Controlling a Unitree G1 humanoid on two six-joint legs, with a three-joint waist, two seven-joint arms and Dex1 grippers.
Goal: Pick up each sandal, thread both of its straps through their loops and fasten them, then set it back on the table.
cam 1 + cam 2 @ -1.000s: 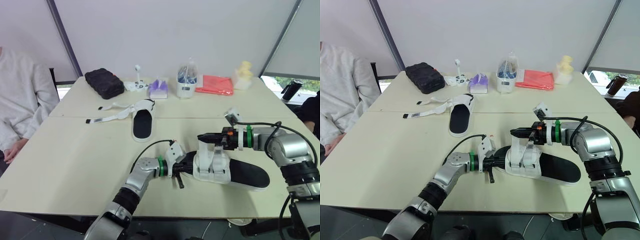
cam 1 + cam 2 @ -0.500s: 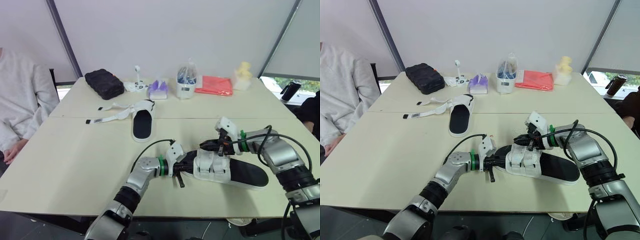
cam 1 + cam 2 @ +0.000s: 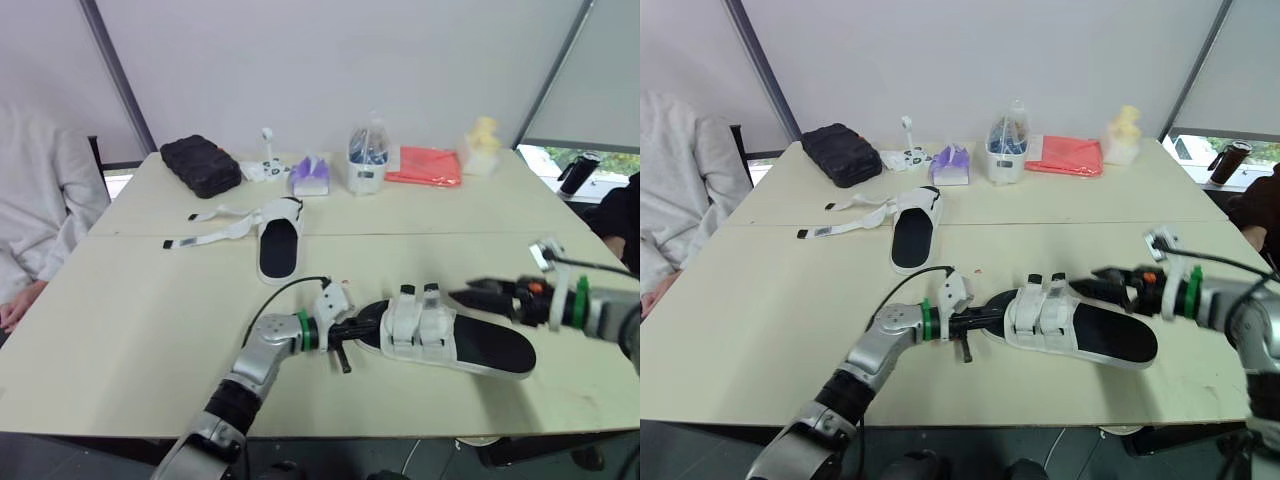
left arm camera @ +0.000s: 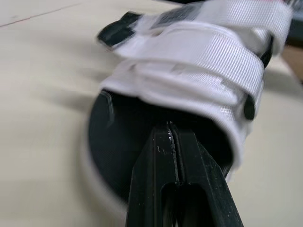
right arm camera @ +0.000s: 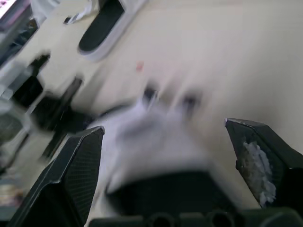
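The near sandal (image 3: 470,345), black sole with two white straps (image 3: 418,322) lying closed across it, rests on the table's front part. My left gripper (image 3: 347,330) is shut, and its fingertips (image 4: 169,135) touch the sandal's toe; I cannot see anything pinched between them. My right gripper (image 3: 470,296) hovers over the heel end, apart from the straps, its fingers (image 5: 80,161) spread wide open and holding nothing. A second sandal (image 3: 278,250) lies farther back on the left, its loose straps (image 3: 215,232) stretched out flat toward the left.
Along the back of the table (image 3: 120,300) sit a black pouch (image 3: 200,165), a purple item (image 3: 308,175), a white tub with a bag (image 3: 367,165), a red packet (image 3: 430,167) and a yellow object (image 3: 482,135). A person in grey (image 3: 40,200) sits at the left.
My right gripper has opened, let go of the strap and drawn back to the right off the sandal. The straps now lie flat. The camera has shifted slightly.
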